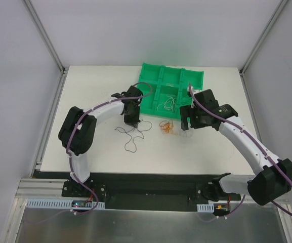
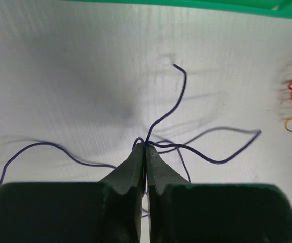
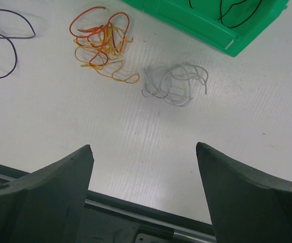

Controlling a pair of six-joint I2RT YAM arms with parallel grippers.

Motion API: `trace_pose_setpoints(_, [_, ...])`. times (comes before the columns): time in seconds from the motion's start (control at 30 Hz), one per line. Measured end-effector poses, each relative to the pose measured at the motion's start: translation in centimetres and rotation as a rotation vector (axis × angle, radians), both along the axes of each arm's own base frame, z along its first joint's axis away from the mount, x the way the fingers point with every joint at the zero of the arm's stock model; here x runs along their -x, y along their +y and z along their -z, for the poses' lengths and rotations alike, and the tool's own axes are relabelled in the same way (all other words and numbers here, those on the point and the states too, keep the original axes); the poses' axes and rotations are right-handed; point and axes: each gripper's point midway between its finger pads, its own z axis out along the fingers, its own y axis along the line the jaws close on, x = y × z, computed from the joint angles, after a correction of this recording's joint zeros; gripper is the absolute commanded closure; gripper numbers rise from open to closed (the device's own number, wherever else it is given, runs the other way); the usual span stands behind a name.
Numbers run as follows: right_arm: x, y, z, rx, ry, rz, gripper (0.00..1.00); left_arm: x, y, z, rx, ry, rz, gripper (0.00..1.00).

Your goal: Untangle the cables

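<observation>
Left tool [image 2: 144,147]: clenched, fingers pressed together with no gap showing, and pinching the dark wire [image 2: 184,83] at the point where several of its strands cross. From that pinch the strands fan out over the table [image 1: 95,101]: one runs up and ends in a small hook, one sweeps off to the right, one loops away to the left. In the overhead view this tool points down at the table just off the near left corner of the green tray [image 1: 151,76], and the dark wire trails from it toward the arm bases in loose curls. Right tool [image 3: 143,146]: released, its two fingers standing wide apart, holding nothing and touching nothing; it hangs above bare table beside the tray's near right corner. Two bundles lie ahead of it on the table. The red and orange wires [image 3: 102,43] form one tangled clump, and the pale grey wires [image 3: 175,86] form a smaller knot just to its right; the two clumps sit near each other but apart. Both lie close to the tray's near wall, outside it. The green tray sits toward the far side of the table and is divided into compartments. Two compartments on its near side hold loose wires [image 1: 168,101], thin pale strands in the middle one and thin dark strands in the right one, lying curled on the floor of each compartment. Whether these strands are knotted cannot be told.
</observation>
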Motion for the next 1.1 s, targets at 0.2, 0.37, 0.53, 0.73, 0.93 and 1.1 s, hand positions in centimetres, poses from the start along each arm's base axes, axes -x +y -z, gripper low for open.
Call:
trace_pose_setpoints(0.2, [0.5,-1.5,-0.7,0.016,-0.040,0.045,0.15,-1.8,-0.6,-6.4,0.060,-0.172,0.061,1.00])
trace_pose_setpoints(0.37, [0.7,-2.5,-1.7,0.015,-0.082,0.083,0.15,-5.5,-1.5,-14.1,0.099,-0.399,0.094,1.00])
trace_pose_setpoints(0.53, [1.3,-3.1,-2.1,0.024,-0.088,0.100,0.15,-9.2,-2.2,-21.8,0.142,-0.605,0.094,1.00])
trace_pose_setpoints(0.73, [2.7,-4.3,-2.5,0.049,-0.079,0.119,0.15,-12.8,-2.7,-27.9,0.200,-0.763,0.064,1.00])
trace_pose_setpoints(0.93, [4.1,-5.0,-3.0,0.044,-0.071,0.153,0.15,-16.0,-2.8,-28.3,0.268,-0.774,0.043,1.00])
trace_pose_setpoints(1.1, [5.2,-5.5,-3.1,0.038,-0.050,0.176,0.15,-18.0,-3.4,-24.4,0.282,-0.706,0.044,1.00])
